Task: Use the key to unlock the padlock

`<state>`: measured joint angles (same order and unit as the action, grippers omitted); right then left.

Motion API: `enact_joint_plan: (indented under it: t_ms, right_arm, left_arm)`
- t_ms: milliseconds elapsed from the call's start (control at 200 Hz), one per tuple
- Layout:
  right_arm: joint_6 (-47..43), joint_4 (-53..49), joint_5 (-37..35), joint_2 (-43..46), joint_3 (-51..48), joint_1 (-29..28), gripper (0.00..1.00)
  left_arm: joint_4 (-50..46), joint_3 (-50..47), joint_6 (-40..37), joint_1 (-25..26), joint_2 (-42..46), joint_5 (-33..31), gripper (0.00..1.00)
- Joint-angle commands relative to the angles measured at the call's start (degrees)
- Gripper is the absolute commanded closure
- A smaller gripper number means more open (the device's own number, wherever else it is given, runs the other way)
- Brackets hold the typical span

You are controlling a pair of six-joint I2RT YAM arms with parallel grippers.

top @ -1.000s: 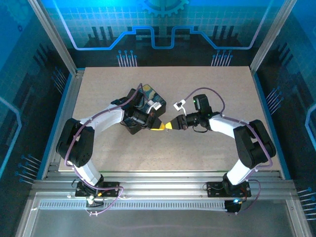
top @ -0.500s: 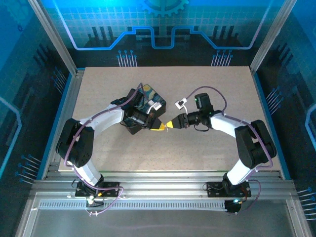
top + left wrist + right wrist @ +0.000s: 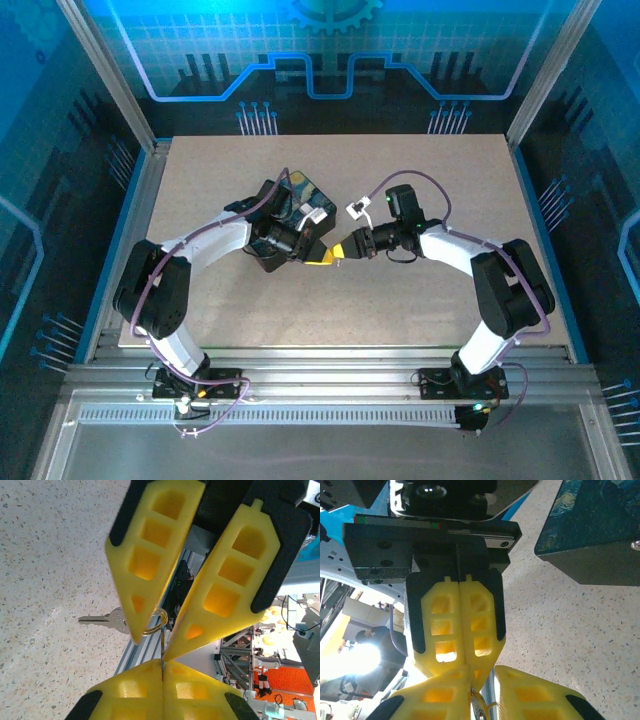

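left gripper (image 3: 162,664) is pinched shut on the wire loop (image 3: 162,640) so the key (image 3: 102,621) sticks out right beside the right gripper (image 3: 150,649), whose fingertips are spread around that loop, probably lining up to grab it

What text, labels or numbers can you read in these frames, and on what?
No text is readable.
Key: any stamp on it is too blurred to read.
Box: painting print, no words.
White tag by the right wrist, top view: too small to read.
Back wall: gear and line graphics, no words.
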<state>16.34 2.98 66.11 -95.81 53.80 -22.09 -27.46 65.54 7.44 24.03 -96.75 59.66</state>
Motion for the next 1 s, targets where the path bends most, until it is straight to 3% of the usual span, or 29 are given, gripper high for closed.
enact_joint_plan:
  t_ms: [0,165,360,440,505,940,995]
  right_arm:
    - [-1.76,-1.68,0.67,0.48,-0.55,-0.16,0.84]
    - [-2.97,-2.47,1.6,1.71,-1.68,0.04,0.94]
    - [-3.68,-3.34,2.42,2.05,-2.99,0.64,0.91]
    - [-3.47,-3.12,2.61,2.37,-3.09,0.67,0.82]
    - [-3.4,-2.98,2.49,2.57,-3.09,0.66,0.8]
    - [1.15,2.41,0.32,3.78,-4.84,0.5,1.0]
    - [1.92,3.14,-0.82,3.93,-5.16,0.54,1.0]
  left_arm:
    - [-1.01,1.26,-1.55,-0.58,2.26,1.95,1.0]
    - [-0.56,1.04,-1.21,-0.76,2.36,1.65,1.0]
    - [0.46,0.64,-0.48,-1.2,2.62,1.66,1.0]
    - [0.48,0.58,-0.41,-1.26,2.73,2.07,1.0]
    - [0.56,0.61,-0.28,-1.12,2.86,2.33,1.0]
    - [-0.39,0.17,-0.76,-1.11,3.69,2.01,1.0]
    - [-0.41,0.32,-0.39,-1.18,3.59,0.37,0.82]
